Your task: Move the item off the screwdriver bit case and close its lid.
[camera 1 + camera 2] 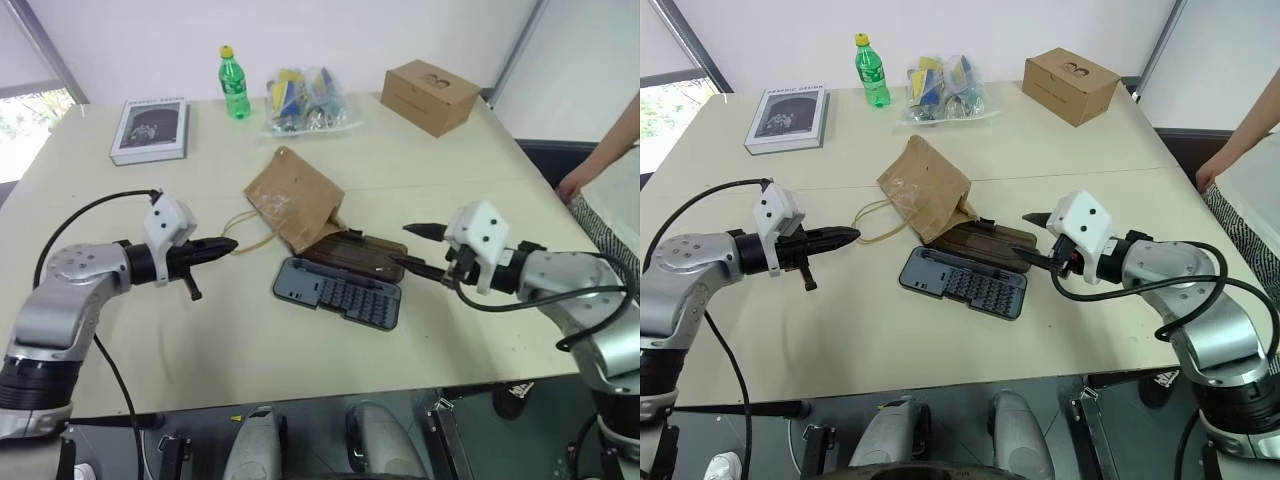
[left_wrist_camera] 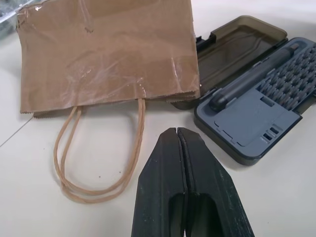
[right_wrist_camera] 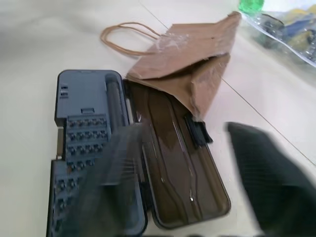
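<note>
- Looks like an office or lab room: a pale table (image 1: 300, 350) set against plain white walls.
- A window (image 1: 30, 115) at the left.
- Table clutter: book (image 1: 150, 130), bottle (image 1: 234, 84), cardboard box (image 1: 430, 96).

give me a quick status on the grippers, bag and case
Left gripper shut, empty. Right gripper open over lid. Paper bag overlaps lid's corner. Case lies open.

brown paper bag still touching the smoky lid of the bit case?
Touching. In the right wrist view a corner of the flat brown kraft paper bag lies on the far end of the translucent smoky brown plastic lid, covering that edge beside the black latch tab.
</note>
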Tool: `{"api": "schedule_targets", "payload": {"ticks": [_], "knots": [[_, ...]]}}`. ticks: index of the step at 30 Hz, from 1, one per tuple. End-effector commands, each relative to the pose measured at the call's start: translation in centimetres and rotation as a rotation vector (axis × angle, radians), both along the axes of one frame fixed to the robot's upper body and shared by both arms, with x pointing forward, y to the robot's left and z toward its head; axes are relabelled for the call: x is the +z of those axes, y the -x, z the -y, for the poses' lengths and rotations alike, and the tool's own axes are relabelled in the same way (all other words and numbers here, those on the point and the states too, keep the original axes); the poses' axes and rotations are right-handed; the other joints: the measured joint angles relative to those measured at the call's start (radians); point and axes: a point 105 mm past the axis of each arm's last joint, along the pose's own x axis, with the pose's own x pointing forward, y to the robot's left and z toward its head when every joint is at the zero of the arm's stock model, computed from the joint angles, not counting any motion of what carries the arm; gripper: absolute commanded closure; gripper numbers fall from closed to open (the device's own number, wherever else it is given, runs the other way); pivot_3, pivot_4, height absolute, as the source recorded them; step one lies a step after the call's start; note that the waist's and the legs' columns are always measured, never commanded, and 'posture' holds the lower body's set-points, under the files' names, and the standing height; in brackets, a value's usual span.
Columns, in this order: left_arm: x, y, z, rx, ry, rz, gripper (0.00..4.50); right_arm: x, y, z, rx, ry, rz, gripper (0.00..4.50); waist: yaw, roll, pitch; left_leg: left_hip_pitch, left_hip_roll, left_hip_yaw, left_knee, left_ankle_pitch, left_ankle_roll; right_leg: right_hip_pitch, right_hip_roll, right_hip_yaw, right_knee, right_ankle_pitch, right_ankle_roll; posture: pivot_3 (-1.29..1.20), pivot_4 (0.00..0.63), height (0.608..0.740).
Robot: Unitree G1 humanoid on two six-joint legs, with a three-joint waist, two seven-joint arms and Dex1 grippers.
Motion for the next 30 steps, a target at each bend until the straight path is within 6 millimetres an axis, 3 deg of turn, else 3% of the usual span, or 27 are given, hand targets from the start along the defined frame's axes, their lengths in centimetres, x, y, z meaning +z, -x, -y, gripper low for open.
{"api": "schedule_targets", "payload": {"ticks": [1,6,13,18,28,30], "knots": [[0.6,0.0,0.0,-0.005,0.002,0.037,4.50,0.9,-0.4,-1.6,-0.003,-0.039,0.043,0.04,-0.002,0.000,0.000,0.000,0.000,0.000,0.000,0.000,0.000,0.000,0.000,0.000,0.000,0.000,0.000,0.00,0.150,0.740],[0.3,-0.2,0.3,0.005,0.025,0.042,4.50,1.2,-2.3,-3.8,-0.074,-0.238,-0.043,0.04,-0.001,0.000,0.000,0.000,0.000,0.000,0.000,0.000,0.000,0.000,0.000,0.000,0.001,0.000,0.000,0.00,0.150,0.740],[-0.6,-0.2,1.1,0.007,0.045,0.037,4.50,0.2,-7.9,-5.9,-0.330,-0.469,-0.215,0.04,-0.003,0.000,0.000,0.000,0.000,0.000,0.000,0.000,0.000,-0.001,0.000,0.000,0.002,0.001,0.000,0.00,0.150,0.740],[-0.8,0.0,1.4,0.009,0.045,0.039,4.50,-1.0,-9.3,-7.5,-0.404,-0.501,-0.316,0.04,-0.002,0.000,0.000,-0.002,0.000,0.000,0.000,0.000,0.000,-0.002,-0.002,0.000,0.002,0.001,0.000,0.00,0.150,0.740],[-1.2,0.5,1.4,0.029,0.033,0.042,4.50,-2.1,-10.9,-7.8,-0.455,-0.537,-0.363,0.04,-0.011,0.000,0.000,-0.001,0.000,0.000,-0.001,0.000,0.000,-0.003,-0.002,0.000,0.003,0.001,0.001,0.00,0.150,0.740],[-1.3,0.6,1.5,0.032,0.033,0.042,4.50,-2.0,-11.5,-8.1,-0.462,-0.550,-0.362,0.59,-0.011,0.000,0.000,-0.001,0.000,0.000,-0.001,0.000,0.000,-0.003,-0.002,0.000,0.003,0.001,0.000,0.00,0.150,0.740]]}}
